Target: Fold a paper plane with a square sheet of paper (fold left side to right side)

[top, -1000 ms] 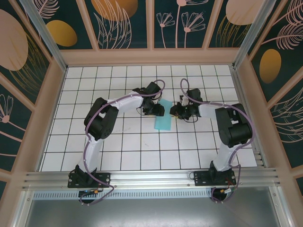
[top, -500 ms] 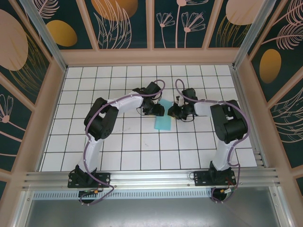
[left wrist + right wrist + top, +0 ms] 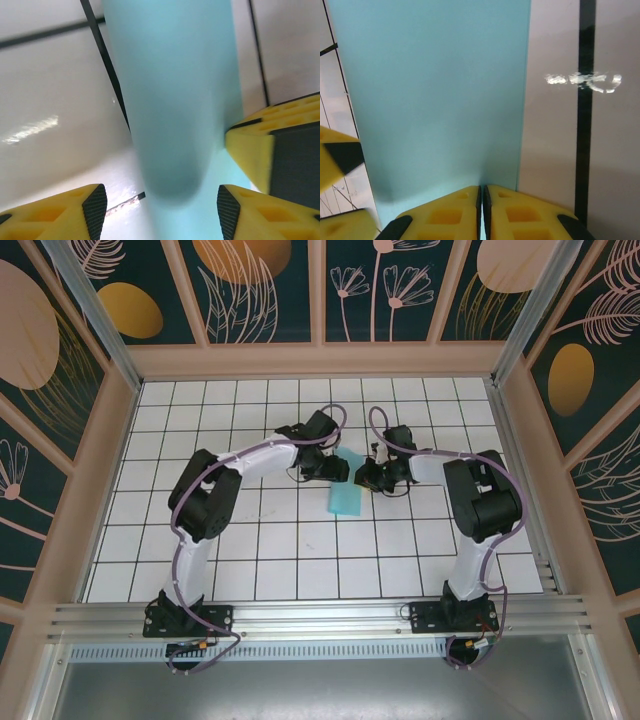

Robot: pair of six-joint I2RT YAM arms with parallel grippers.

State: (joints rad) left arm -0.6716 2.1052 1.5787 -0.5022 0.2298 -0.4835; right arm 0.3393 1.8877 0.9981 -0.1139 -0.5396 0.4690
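The square sheet of paper (image 3: 347,487) is light turquoise and lies folded into a narrow strip in the middle of the tiled table. My left gripper (image 3: 337,472) is at its upper left edge and stands open. In the left wrist view its fingers (image 3: 95,207) straddle a raised, rounded bulge of the paper (image 3: 172,115). My right gripper (image 3: 364,476) is at the strip's upper right edge. In the right wrist view the right gripper (image 3: 482,192) is nearly shut, and its tips rest on the near edge of the flat paper (image 3: 435,95). I cannot make out whether paper is pinched between its pads.
The white tiled table (image 3: 270,560) has black grid lines and is walled by a pinkish frame (image 3: 320,360). Both arms reach inward from their bases (image 3: 185,615) at the near rail. One yellow finger of the right gripper (image 3: 272,145) crowds the right side of the left wrist view.
My right gripper has crept left to the paper's edge and its jaws have closed further. The left gripper's jaws have opened a little wider, and the left elbow has swung left.
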